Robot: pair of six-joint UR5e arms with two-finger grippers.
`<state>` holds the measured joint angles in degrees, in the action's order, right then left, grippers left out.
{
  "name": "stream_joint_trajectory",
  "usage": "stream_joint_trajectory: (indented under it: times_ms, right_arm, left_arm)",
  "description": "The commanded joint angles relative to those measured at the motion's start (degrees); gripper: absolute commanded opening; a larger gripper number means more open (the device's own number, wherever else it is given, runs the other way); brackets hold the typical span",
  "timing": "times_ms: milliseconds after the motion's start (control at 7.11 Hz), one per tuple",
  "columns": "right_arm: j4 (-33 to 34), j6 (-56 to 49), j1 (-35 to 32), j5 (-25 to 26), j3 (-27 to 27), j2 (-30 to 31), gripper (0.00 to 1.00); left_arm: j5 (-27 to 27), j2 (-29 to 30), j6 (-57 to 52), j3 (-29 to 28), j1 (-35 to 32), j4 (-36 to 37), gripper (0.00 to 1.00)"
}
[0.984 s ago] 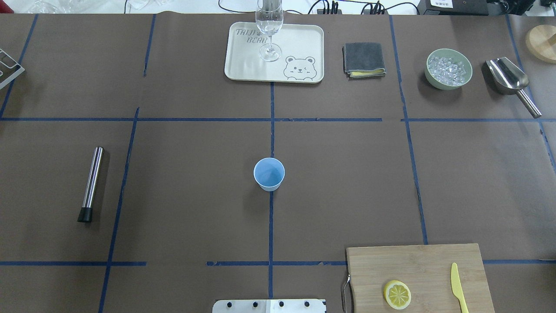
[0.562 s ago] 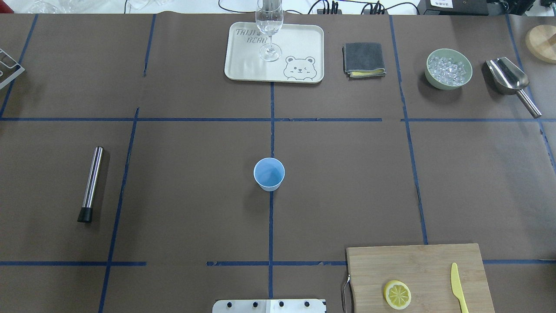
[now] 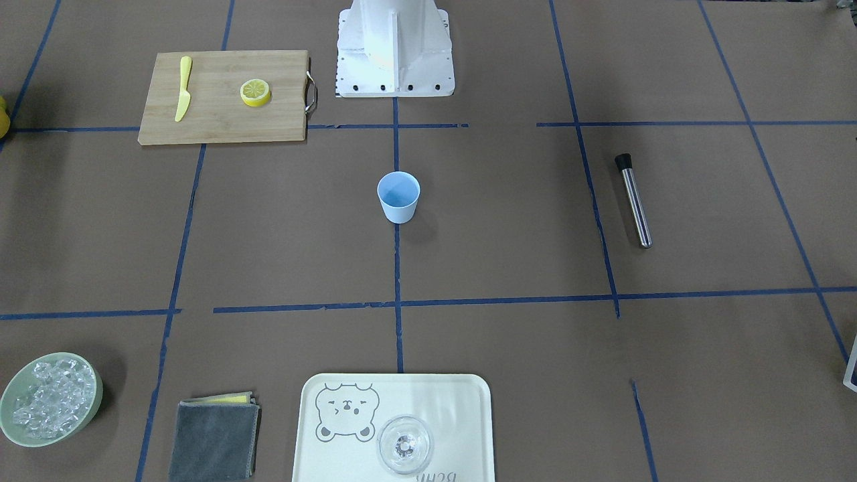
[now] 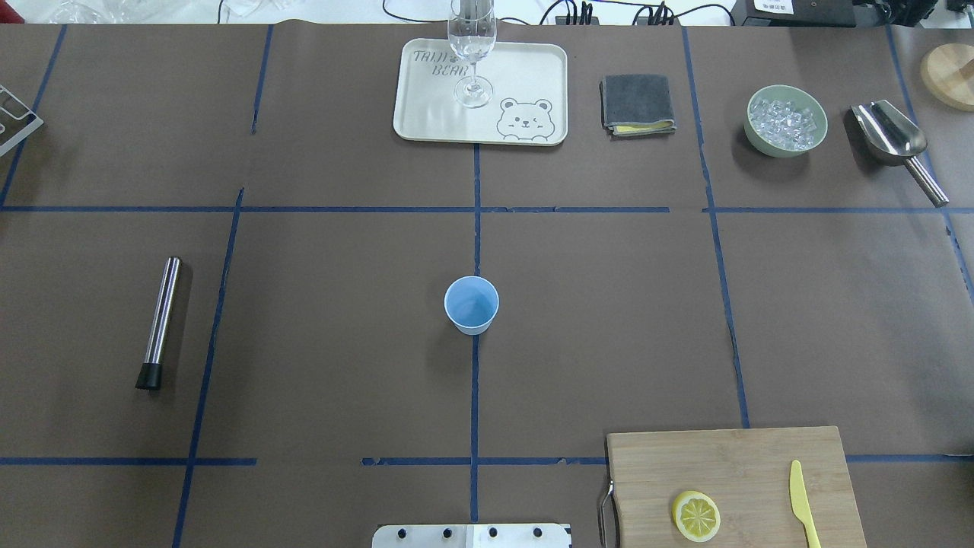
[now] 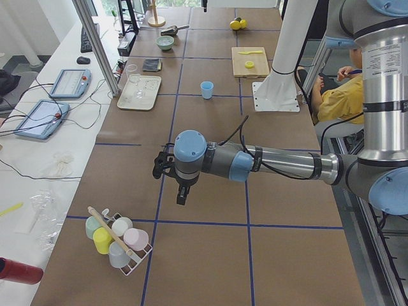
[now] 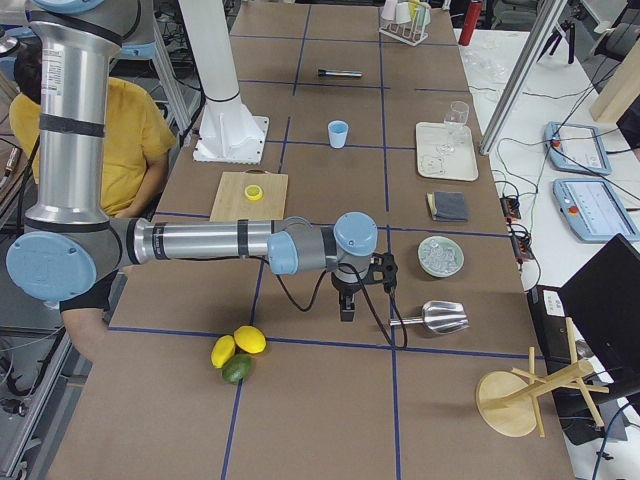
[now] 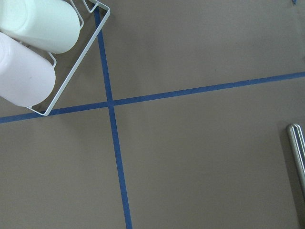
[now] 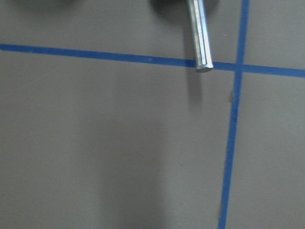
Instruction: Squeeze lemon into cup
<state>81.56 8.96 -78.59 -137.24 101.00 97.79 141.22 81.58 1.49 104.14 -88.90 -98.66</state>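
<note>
Nothing of the task is done yet, as far as I can judge. The lemon lies flat on the board, cut face up, beside the knife, and nothing touches it. The cup stands upright in the middle of the table, and it looks empty. What is left is everything: to reach the lemon, to grip it, to carry it over the cup and to press it there.

The right gripper hangs above the table at the far end, just beside the handle of the scoop. From it the lemon is well apart, back toward the robot's base, and the cup is farther away again. The left gripper hangs at the other end, near a wire rack, and both things are well apart from it.

Neither gripper holds or touches anything. The fingers of both are spread fully open.
</note>
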Motion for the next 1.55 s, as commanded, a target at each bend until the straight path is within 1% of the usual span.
stream_joint_trajectory:
  times_ms: [0,141,281,562,703,844,984,1125,1266,1406]
  right_arm:
    - [-12.4,0.4,8.6,-0.3,5.6,5.8,1.00]
    - [-16.2,8.0,12.6,0.2,8.3,6.9,1.00]
    - [-17.7,20.4,18.2,4.9,12.5,6.8,1.00]
    - [-19.1,37.9,32.6,12.7,19.1,6.4,1.00]
    - [-19.1,49.2,43.3,20.6,22.1,6.1,1.00]
    - [-19.0,57.3,55.1,32.4,24.1,5.8,1.00]
    - [-19.0,64.1,62.6,40.4,25.0,5.8,1.00]
    - [-19.0,65.5,64.9,40.7,25.5,5.9,1.00]
    - [-18.9,72.7,68.1,41.5,25.4,6.0,1.00]
    - [-18.9,75.3,73.0,46.3,26.0,6.1,1.00]
  left_arm:
    - [0.1,-0.2,0.0,0.0,0.0,-0.2,1.00]
    - [0.1,-0.6,0.1,0.0,0.0,-0.2,1.00]
    - [0.2,-1.0,0.1,0.1,0.0,-0.3,1.00]
    - [0.2,-1.0,0.0,-0.1,0.0,-0.3,1.00]
    - [0.2,-1.0,0.1,-0.1,0.0,-0.3,1.00]
    - [0.2,-1.0,0.0,-0.2,0.0,-0.3,1.00]
    - [0.2,-1.0,0.0,-0.2,0.0,-0.3,1.00]
    - [0.2,-1.0,0.1,-0.2,0.0,-0.3,1.00]
    - [0.2,-1.0,0.1,-0.2,0.0,-0.3,1.00]
    - [0.2,-1.0,0.1,-0.2,0.0,-0.3,1.00]
